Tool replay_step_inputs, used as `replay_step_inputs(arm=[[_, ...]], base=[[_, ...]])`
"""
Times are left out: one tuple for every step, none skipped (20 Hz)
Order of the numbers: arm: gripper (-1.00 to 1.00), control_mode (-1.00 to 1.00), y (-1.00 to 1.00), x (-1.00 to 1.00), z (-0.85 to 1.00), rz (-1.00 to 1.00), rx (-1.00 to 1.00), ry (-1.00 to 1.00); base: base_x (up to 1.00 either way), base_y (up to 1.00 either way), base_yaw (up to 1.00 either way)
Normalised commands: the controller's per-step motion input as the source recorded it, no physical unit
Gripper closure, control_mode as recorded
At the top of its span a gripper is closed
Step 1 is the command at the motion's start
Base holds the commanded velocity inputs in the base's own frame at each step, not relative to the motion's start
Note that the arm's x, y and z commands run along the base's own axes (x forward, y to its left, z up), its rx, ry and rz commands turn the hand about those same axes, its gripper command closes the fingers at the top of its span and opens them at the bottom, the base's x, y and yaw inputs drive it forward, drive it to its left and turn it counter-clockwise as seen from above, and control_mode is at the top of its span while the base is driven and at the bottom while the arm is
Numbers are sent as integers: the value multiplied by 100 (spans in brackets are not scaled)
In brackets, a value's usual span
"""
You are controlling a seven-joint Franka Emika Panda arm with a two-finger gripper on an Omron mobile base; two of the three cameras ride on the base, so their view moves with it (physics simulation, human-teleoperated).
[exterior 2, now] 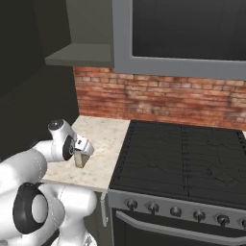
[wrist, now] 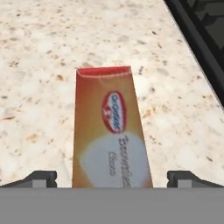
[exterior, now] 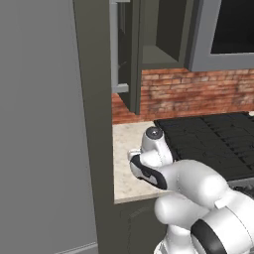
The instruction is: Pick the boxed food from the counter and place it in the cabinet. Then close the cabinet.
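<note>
Gripper [wrist: 112,178]: the jaws stand wide apart; in the hand view one dark fingertip [wrist: 40,178] is at the left and the other at the right, and neither one touches anything. In the right base view the hand [exterior 2: 82,146] sits low over the counter, just above the box.

Boxed food [wrist: 111,135]: it stands upright on the counter, right under the gripper and between the two fingertips, with free space on each side. The face towards the hand is orange-red with a red oval logo and a pale patch under it. In the right base view the boxed food [exterior 2: 81,160] shows as a small brown box just below the hand.

Counter [wrist: 39,65]: beige speckled stone, all around the box and under the gripper. In the left base view the counter [exterior: 126,144] is partly hidden by the arm.

Stovetop [exterior 2: 182,153]: black and ribbed, beside the gripper on the side away from the tall dark panel; its edge touches the counter edge.

Cabinet [exterior: 163,34]: dark grey-olive, high above the gripper on the wall. Its door [exterior: 130,54] stands open, turned edge-on to the left base view. In the right base view the bottom shelf [exterior 2: 81,55] is above and behind the hand.

Brick wall [exterior 2: 158,101]: red, behind the counter, beyond the gripper.

Grey-framed unit [exterior 2: 182,38]: it has a black window, above the stovetop, beside the cabinet.
</note>
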Motion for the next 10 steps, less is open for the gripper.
replay_step_inputs(arm=[[-100, -100, 0, 46, -56, -3, 0, 0], [-100, -100, 0, 46, -57, -3, 0, 0], [-100, -100, 0, 45, -55, -3, 0, 0], [-100, -100, 0, 49, -56, -3, 0, 0], [-100, -100, 0, 49, -54, -3, 0, 0], [-100, -100, 0, 46, -50, -3, 0, 0], [-100, -100, 0, 46, -52, -3, 0, 0], [100, -100, 0, 46, -46, -3, 0, 0], [100, -100, 0, 44, -44, -4, 0, 0], [100, -100, 0, 36, -44, -5, 0, 0]], base=[[0, 0, 0], [0, 0, 0], [0, 0, 0], [0, 0, 0], [0, 0, 0], [0, 0, 0], [0, 0, 0], [0, 0, 0], [0, 0, 0], [0, 0, 0]])
